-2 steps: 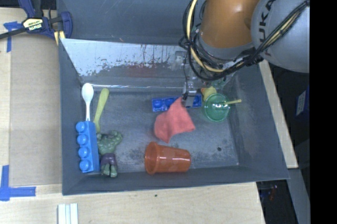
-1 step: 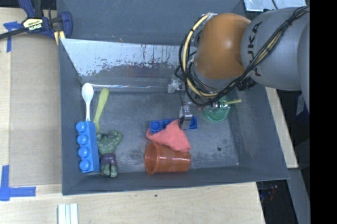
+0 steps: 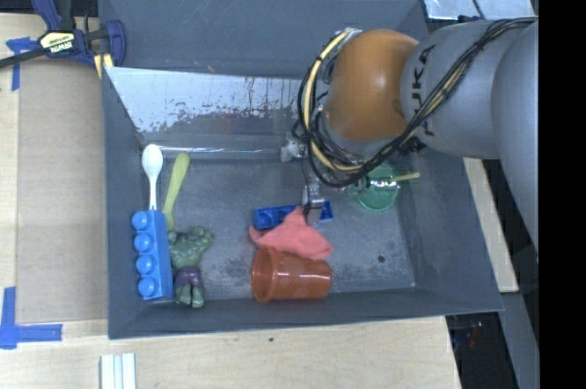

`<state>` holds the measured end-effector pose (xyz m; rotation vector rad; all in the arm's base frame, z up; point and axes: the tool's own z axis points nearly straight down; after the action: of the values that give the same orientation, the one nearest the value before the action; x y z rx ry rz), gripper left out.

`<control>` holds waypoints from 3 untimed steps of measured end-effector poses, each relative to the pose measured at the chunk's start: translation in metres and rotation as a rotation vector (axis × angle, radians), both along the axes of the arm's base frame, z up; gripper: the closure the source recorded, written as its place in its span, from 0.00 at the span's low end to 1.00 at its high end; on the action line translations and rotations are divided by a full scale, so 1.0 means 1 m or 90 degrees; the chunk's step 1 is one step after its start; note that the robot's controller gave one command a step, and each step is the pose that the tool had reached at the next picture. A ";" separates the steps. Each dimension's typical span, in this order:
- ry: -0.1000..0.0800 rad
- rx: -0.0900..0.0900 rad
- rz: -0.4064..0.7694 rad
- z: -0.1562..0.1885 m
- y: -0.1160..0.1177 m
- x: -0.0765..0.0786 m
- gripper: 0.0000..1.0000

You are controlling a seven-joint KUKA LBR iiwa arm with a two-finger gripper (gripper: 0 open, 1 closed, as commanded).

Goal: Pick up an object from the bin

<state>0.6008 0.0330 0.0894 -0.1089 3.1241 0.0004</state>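
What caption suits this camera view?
Tool over a blue toy and pink cloth, beside a tipped orange cup.

Robotics lab test cell is being shown: an industrial arm (image 3: 485, 94) hung with cables is being run over a scuffed grey metal bin (image 3: 275, 30), which holds odd toys, e.g. blue brick (image 3: 151, 254), orange cup (image 3: 288, 277).

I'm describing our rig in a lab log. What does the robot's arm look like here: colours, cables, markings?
The arm is a thick, rounded silver-grey tube with dark KUKA lettering near the wrist. A glossy orange-brown dome cover caps the wrist, ringed by looping black and yellow cables; more black cables run along the tube. The small gripper beneath looks like dark metal.
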 end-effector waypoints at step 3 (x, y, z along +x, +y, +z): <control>0.000 -0.001 0.038 0.049 0.005 -0.058 0.00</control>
<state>0.5425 0.0377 0.1384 -0.2030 3.1193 -0.0018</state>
